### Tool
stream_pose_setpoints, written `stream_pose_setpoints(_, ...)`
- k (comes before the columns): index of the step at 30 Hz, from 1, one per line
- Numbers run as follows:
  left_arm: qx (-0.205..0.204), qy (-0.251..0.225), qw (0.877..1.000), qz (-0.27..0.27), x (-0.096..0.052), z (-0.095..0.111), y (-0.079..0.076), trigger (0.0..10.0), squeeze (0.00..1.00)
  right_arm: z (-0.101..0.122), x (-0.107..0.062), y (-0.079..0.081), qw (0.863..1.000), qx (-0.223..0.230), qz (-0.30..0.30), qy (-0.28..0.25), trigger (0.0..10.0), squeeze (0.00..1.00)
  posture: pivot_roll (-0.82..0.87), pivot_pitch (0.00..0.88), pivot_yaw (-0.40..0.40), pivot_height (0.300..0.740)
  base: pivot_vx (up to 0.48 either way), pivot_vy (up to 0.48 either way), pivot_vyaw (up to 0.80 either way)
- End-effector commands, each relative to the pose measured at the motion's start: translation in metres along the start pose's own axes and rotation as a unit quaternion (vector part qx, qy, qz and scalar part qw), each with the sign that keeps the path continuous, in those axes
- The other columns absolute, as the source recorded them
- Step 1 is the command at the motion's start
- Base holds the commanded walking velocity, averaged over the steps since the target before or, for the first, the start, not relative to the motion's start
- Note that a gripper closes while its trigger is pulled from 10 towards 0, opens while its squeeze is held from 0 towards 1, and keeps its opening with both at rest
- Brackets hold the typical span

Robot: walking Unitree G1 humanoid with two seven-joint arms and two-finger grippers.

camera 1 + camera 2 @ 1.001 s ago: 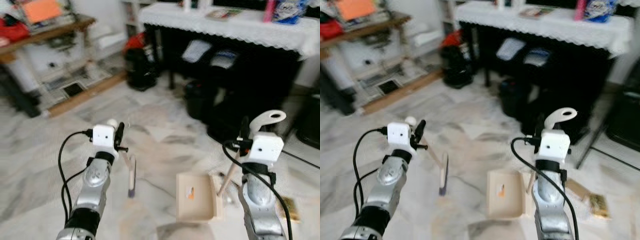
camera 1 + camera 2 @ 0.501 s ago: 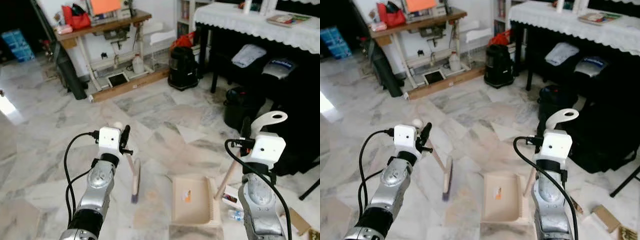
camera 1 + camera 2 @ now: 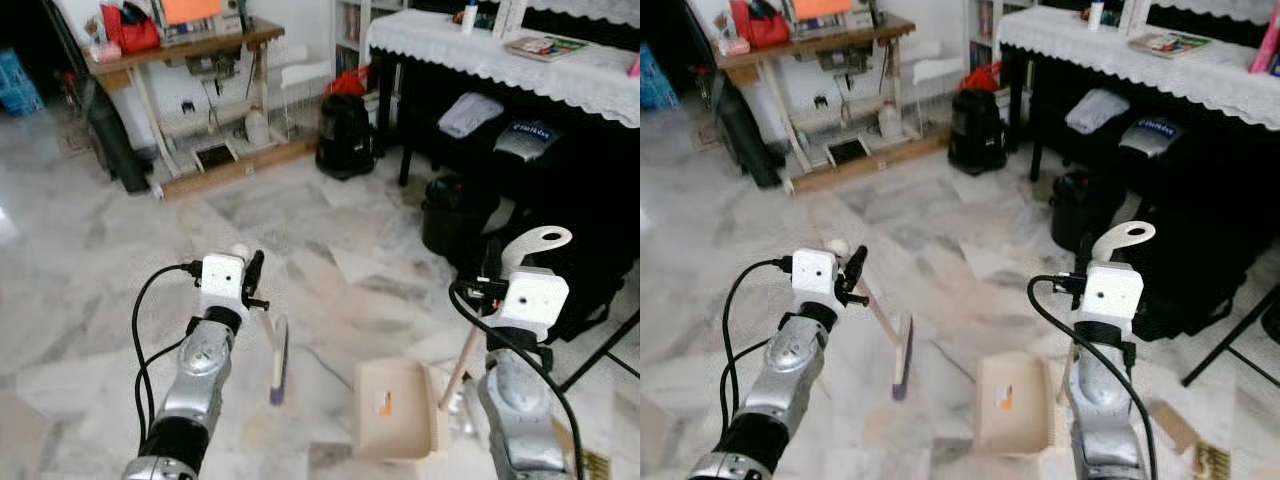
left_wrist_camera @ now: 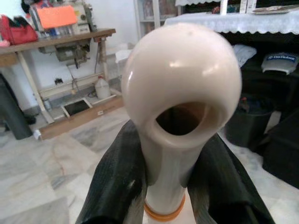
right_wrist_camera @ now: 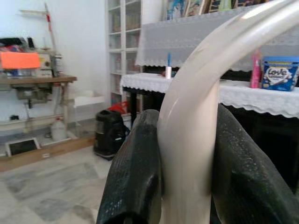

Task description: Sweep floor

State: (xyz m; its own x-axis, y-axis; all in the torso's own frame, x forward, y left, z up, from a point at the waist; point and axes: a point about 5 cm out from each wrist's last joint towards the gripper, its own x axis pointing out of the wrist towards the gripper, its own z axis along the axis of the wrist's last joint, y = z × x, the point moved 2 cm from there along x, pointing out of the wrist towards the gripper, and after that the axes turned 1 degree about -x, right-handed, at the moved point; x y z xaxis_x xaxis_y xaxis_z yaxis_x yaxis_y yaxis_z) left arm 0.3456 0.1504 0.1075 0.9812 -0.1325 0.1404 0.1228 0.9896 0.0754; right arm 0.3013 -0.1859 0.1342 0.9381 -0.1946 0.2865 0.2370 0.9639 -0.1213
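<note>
I have both tools in hand and I judge this to be the sweeping step proper. My left gripper has its 2 jaws pinched on the cream plastic handle of the long-handled broom, whose bristle head hangs down to the grey-veined marble floor, or just above it, in front of my left arm. My right gripper has its jaws pressed against the curved cream handle of the beige long-handled dustpan, which sits flat on the floor between my 2 arms, its mouth turned towards the broom, with a small orange and white sticker on it.

The broom head and the pan are near each other but apart. The next move, as I read it, calls for drawing the bristles across the floor towards the pan's open lip while I hold the pan steady and low, so nothing slips under its edge.

Around me: a black round bin and dark bags under the worktop with the white lace cloth ahead on the right, a black canister vacuum further off, and a wooden sewing worktop on the left. The bags close to my right arm limit how far I can swing the pan that way.
</note>
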Motion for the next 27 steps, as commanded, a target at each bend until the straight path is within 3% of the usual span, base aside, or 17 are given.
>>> stream_pose_setpoints(1, 0.005, -0.026, 1.000, 0.000, 0.0051, 0.0118, -0.0009, 10.0, 0.00, 0.0058, 0.0036, -0.0030, 1.000, 0.007, -0.007, -0.012, 10.0, 0.00, -0.05, 0.000, 0.067, 0.740, 0.000, -0.300, 0.00)
stream_pose_setpoints(19, 0.001, -0.025, 1.000, -0.002, 0.0051, 0.0110, -0.0028, 10.0, 0.00, 0.0036, 0.0052, -0.0066, 1.000, 0.004, -0.010, -0.008, 10.0, 0.00, -0.05, 0.000, 0.059, 0.740, 0.000, -0.290, 0.00)
stream_pose_setpoints(27, -0.001, -0.023, 1.000, -0.009, 0.0049, 0.0102, -0.0048, 10.0, 0.00, 0.0021, 0.0040, -0.0076, 1.000, 0.002, -0.012, -0.005, 10.0, 0.00, -0.05, 0.000, 0.061, 0.740, 0.000, 0.000, 0.00)
